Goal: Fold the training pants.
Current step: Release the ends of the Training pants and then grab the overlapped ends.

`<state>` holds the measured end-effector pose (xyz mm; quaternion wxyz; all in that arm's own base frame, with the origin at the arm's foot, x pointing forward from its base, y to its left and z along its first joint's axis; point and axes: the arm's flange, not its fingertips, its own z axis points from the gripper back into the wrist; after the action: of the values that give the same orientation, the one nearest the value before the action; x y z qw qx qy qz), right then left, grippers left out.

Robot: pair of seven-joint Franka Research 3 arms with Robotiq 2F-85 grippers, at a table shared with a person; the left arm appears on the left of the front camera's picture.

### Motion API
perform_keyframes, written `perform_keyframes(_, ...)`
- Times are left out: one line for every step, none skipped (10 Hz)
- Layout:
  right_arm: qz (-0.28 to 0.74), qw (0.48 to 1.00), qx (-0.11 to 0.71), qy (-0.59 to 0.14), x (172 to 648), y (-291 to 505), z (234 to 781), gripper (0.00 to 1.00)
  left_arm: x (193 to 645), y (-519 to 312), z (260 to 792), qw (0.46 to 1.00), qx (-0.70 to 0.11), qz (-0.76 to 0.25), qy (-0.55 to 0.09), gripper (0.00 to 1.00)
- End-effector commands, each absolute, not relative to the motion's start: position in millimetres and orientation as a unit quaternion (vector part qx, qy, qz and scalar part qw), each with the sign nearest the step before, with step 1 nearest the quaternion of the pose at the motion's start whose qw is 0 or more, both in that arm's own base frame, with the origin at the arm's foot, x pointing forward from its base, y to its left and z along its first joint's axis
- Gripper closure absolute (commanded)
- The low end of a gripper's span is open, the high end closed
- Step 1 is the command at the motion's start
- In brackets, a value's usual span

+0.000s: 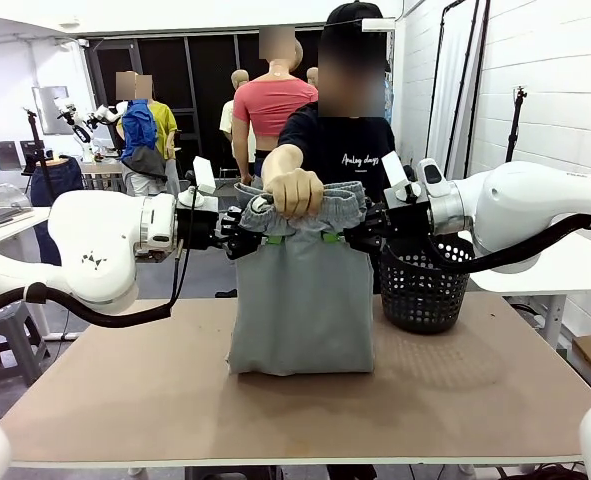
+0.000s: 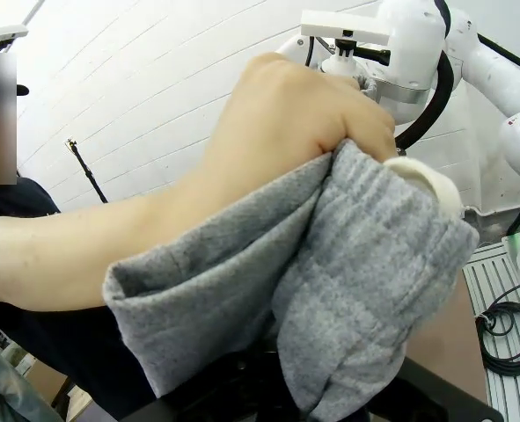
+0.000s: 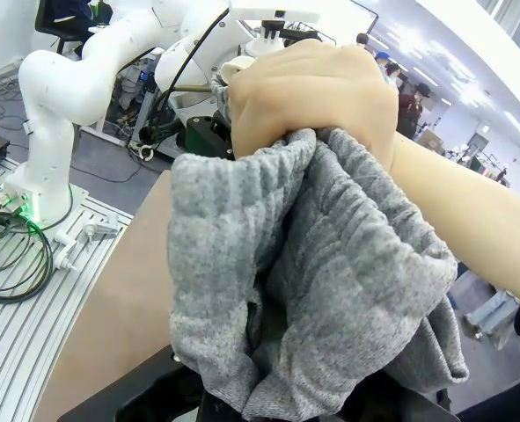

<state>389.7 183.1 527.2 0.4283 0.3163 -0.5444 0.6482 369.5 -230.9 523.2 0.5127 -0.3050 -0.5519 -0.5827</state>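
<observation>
The light grey training pants (image 1: 300, 300) hang doubled over above the table, their lower edge resting on the tabletop. My left gripper (image 1: 267, 238) is shut on the left side of the gathered waistband, and my right gripper (image 1: 335, 237) is shut on its right side. Between them, a person's hand (image 1: 295, 190) clutches the middle of the waistband from above. In the left wrist view the bunched grey fabric (image 2: 365, 290) covers my fingers, with the person's fist (image 2: 303, 114) on top. The right wrist view shows the same fabric (image 3: 312, 281) under that fist (image 3: 312, 88).
A black mesh basket (image 1: 425, 285) stands on the brown table (image 1: 125, 400) just right of the pants, under my right arm. The person stands at the far edge behind the pants. The front half of the table is bare.
</observation>
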Motion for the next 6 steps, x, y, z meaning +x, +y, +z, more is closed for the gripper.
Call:
perform_keyframes(0.648, 0.427, 0.318, -0.545, 388.4, 184.4, 527.9, 1.0, 369.8, -231.8, 523.8, 0.512, -0.302, -0.583, -0.554, 1.0)
perform_keyframes(0.648, 0.427, 0.318, -0.545, 388.4, 184.4, 527.9, 1.0, 369.8, -231.8, 523.8, 0.512, -0.302, -0.583, -0.554, 1.0)
perform_keyframes(0.648, 0.427, 0.318, -0.545, 388.4, 184.4, 527.9, 1.0, 369.8, -231.8, 523.8, 0.512, -0.302, -0.583, -0.554, 1.0)
perform_keyframes(0.648, 0.427, 0.318, -0.545, 388.4, 184.4, 527.9, 1.0, 369.8, -231.8, 523.8, 0.512, -0.302, -0.583, -0.554, 1.0)
perform_keyframes(0.648, 0.427, 0.318, -0.545, 388.4, 184.4, 527.9, 1.0, 369.8, -231.8, 523.8, 0.512, -0.302, -0.583, -0.554, 1.0)
perform_keyframes(0.648, 0.427, 0.318, -0.545, 388.4, 184.4, 527.9, 1.0, 369.8, -231.8, 523.8, 0.512, -0.302, -0.583, -0.554, 1.0)
